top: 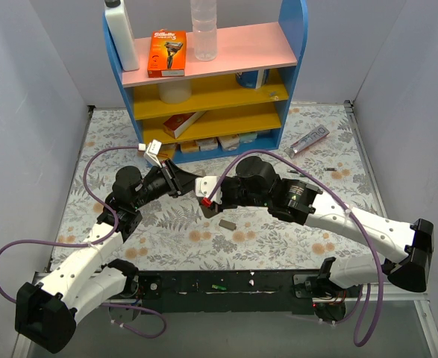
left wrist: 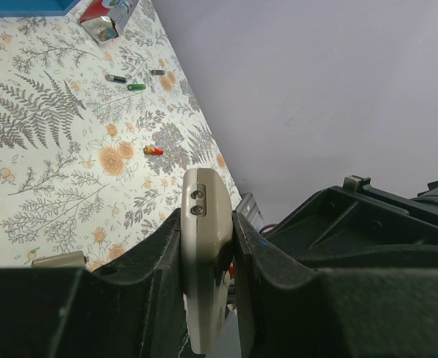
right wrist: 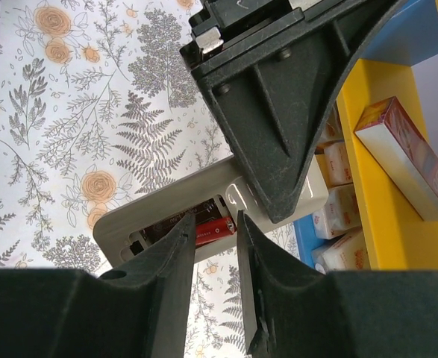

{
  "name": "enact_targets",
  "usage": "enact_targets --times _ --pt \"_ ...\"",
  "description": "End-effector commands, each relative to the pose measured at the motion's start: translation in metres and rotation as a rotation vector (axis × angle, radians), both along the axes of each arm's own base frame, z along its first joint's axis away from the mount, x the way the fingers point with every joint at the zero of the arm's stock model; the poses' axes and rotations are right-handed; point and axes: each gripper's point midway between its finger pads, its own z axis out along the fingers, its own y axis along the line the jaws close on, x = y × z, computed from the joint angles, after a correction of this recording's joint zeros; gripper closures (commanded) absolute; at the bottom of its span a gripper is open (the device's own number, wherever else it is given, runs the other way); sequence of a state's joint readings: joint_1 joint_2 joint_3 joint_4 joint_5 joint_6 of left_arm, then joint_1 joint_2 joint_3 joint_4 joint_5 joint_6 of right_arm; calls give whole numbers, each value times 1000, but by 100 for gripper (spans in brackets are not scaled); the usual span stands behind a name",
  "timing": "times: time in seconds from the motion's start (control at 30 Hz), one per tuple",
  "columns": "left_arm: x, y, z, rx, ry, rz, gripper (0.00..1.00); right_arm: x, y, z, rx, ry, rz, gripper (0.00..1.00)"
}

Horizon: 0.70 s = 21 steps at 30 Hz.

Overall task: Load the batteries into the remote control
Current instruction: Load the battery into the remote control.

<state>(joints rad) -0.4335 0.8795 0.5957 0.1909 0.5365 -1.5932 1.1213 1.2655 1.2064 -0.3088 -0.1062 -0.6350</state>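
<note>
My left gripper (top: 180, 181) (left wrist: 207, 215) is shut on the remote control (top: 206, 183), holding it off the table; it shows edge-on in the left wrist view (left wrist: 202, 224). In the right wrist view the remote's grey back (right wrist: 151, 216) faces me with its compartment open. A red battery (right wrist: 217, 228) lies in that compartment. My right gripper (top: 207, 195) (right wrist: 215, 216) has its jaws a narrow gap apart, with the fingertips at the battery, which lies across the gap. Loose batteries lie on the cloth: one red (left wrist: 153, 151), one green (left wrist: 136, 87), two dark (left wrist: 116, 78).
The small grey cover piece (top: 227, 222) lies on the cloth below the grippers. The blue shelf (top: 293, 45) with boxes stands behind. A silver-purple tube (top: 308, 139) lies to the shelf's right. Small boxes (right wrist: 338, 164) sit on the lower shelf close to the remote.
</note>
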Motion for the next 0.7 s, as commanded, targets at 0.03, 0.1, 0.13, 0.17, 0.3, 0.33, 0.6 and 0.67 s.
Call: enact_targets --times 0.03,0.1,0.13,0.17,0.3,0.33,0.6,0.67 --pt "-4 2 18 -23 -57 -7 100 6 8 22 59 -50 -2 65" --pt "-4 3 19 -23 -58 -6 100 7 7 20 54 -49 -5 66" --pt "-4 3 19 -23 -58 -7 100 6 7 19 50 -48 -3 66" --pt "-4 3 19 -23 -58 -6 100 6 7 17 46 -46 -3 67" --pt "-4 3 20 -27 -60 -4 100 6 5 12 28 -42 -3 70" --pt "-4 3 21 -27 -61 -7 100 5 4 10 22 -40 0 71" --pt "-4 3 27 -40 -71 -7 100 1 0 -7 -31 -15 14 75" --pt "-4 3 29 -45 -73 -6 100 0 -1 -10 -45 -7 19 75"
